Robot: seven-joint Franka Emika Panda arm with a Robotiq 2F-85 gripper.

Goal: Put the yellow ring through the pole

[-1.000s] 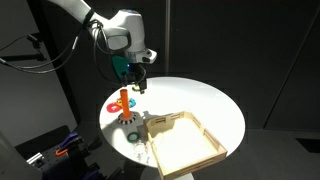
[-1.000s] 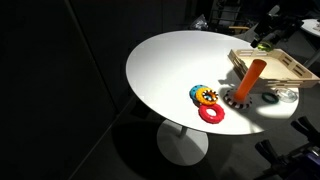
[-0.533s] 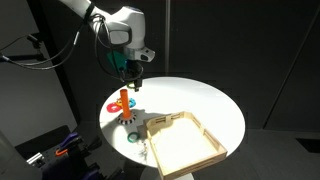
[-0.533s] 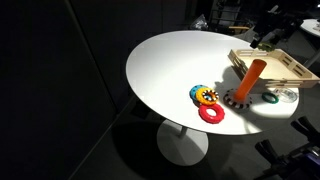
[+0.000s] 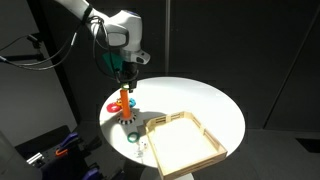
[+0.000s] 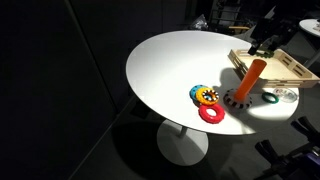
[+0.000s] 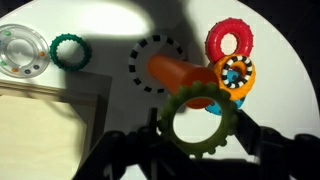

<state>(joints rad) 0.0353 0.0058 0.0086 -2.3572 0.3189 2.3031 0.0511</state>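
Observation:
My gripper (image 7: 198, 138) is shut on the yellow ring (image 7: 186, 100), a toothed ring that looks olive in the shadow. It holds the ring just above and beside the tip of the pole (image 7: 180, 72), an orange peg. In both exterior views the gripper (image 5: 126, 78) (image 6: 268, 42) hangs right over the pole (image 5: 124, 99) (image 6: 255, 78). A black-and-white ring (image 7: 155, 65) lies round the pole's foot. The peg's tip shows behind the held ring's upper edge, not through its hole.
A red ring (image 7: 232, 40) and an orange-yellow ring on a blue one (image 7: 237, 73) lie beside the pole. A green ring (image 7: 68, 50) and a clear disc (image 7: 20, 52) lie near the wooden tray (image 5: 185, 140) (image 6: 285, 65).
My gripper has moved with the ring a little way sideways, closer to the pole's tip.

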